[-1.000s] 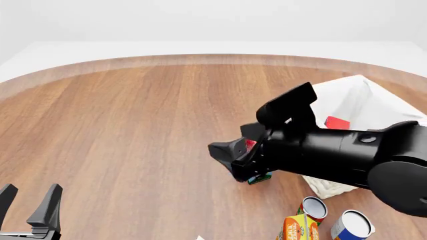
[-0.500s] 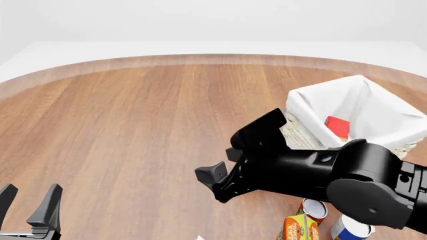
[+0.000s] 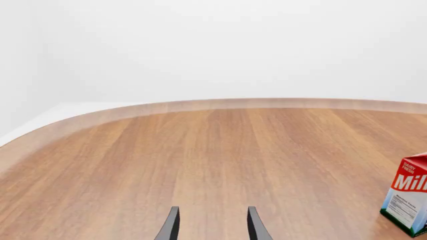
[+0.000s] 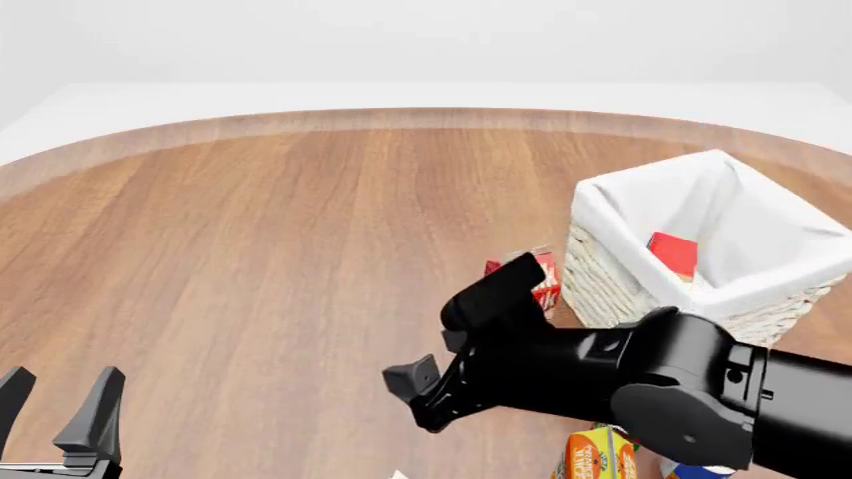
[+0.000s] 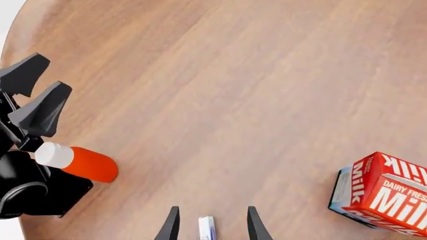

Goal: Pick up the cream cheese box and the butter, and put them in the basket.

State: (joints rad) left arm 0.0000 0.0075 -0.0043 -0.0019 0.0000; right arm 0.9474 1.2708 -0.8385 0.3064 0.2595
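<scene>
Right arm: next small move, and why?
Probably lower the right tool onto the cream cheese box and close. Its jaws are open with what looks like the box's white-blue edge between them; the butter lies in the basket, so only the box is left.

Milk carton (image 4: 540, 284): mostly hidden behind the right arm in the front view; cut by the edge in both wrist views.
Orange-yellow carton (image 4: 596, 454): partly covered by the arm, cut off below.
Butter (image 4: 673, 252): only one red end shows inside the basket (image 4: 626, 289).
Left gripper (image 4: 60, 419): only finger ends visible.
</scene>
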